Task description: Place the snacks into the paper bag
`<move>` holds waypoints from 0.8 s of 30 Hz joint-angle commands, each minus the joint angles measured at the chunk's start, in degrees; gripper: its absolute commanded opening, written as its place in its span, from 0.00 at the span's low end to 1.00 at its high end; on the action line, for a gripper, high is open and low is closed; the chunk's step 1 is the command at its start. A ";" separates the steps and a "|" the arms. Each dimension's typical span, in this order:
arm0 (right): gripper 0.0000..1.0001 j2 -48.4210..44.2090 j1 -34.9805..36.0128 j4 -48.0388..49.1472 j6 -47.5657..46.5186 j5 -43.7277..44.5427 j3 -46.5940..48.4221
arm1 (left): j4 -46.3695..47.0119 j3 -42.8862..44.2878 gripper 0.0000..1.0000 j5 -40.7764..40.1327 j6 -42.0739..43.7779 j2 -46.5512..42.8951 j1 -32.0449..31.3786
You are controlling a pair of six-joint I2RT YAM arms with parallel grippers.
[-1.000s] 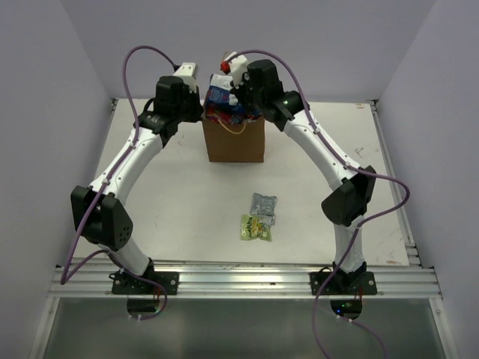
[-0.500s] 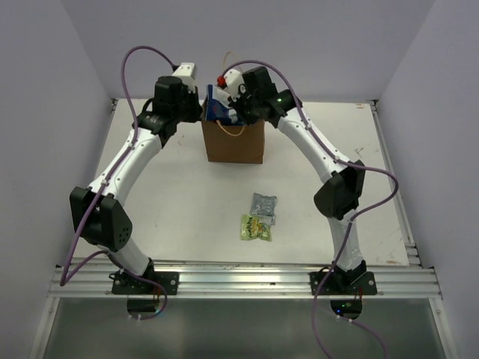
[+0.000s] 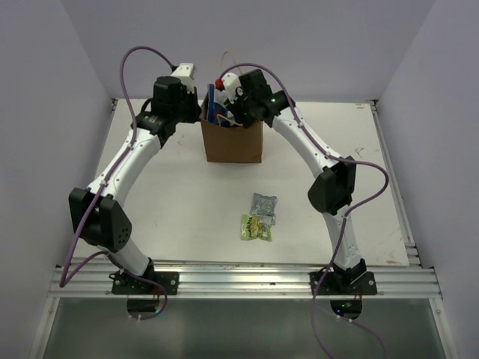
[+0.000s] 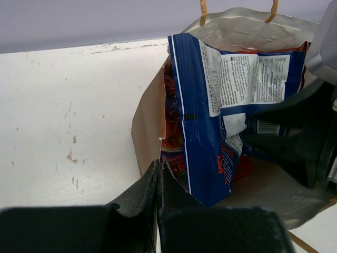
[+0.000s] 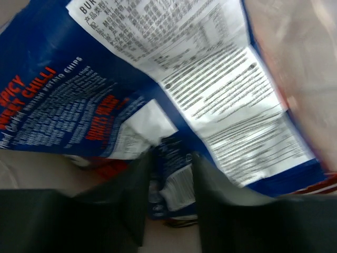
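The brown paper bag (image 3: pixel 233 143) stands upright at the back of the table. My left gripper (image 3: pixel 196 112) is shut on its left rim, and in the left wrist view the fingertips (image 4: pixel 159 166) pinch the bag's wall (image 4: pixel 145 126). A blue-white snack packet (image 3: pixel 218 105) stands on end in the bag's mouth, over red packets (image 4: pixel 171 132) inside. My right gripper (image 3: pixel 232 114) reaches into the bag. In the right wrist view its jaws (image 5: pixel 172 158) stand apart, with a folded corner of the blue-white packet (image 5: pixel 184 79) loose between them. A silver-grey packet (image 3: pixel 263 203) and a yellow-green packet (image 3: pixel 256 227) lie on the table.
The white table (image 3: pixel 165 194) has walls close on the left, back and right. The bag's tan cord handles (image 4: pixel 202 10) stick up at its far rim. Purple cables loop above both arms.
My right gripper has gone down into the bag with the blue-white packet and its jaws have parted. The left gripper has stayed on the rim.
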 commanded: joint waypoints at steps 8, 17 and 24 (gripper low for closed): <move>0.95 -23.62 3.65 13.23 -0.90 15.61 -6.76 | 4.36 0.90 0.00 0.11 0.73 -2.81 1.08; 0.94 -47.63 13.04 17.33 23.77 26.08 -48.72 | 4.71 1.26 0.00 0.98 0.20 -2.55 1.08; 0.86 -54.25 20.09 21.14 42.42 23.63 -79.86 | 4.97 1.43 0.00 1.87 -0.59 -2.37 1.08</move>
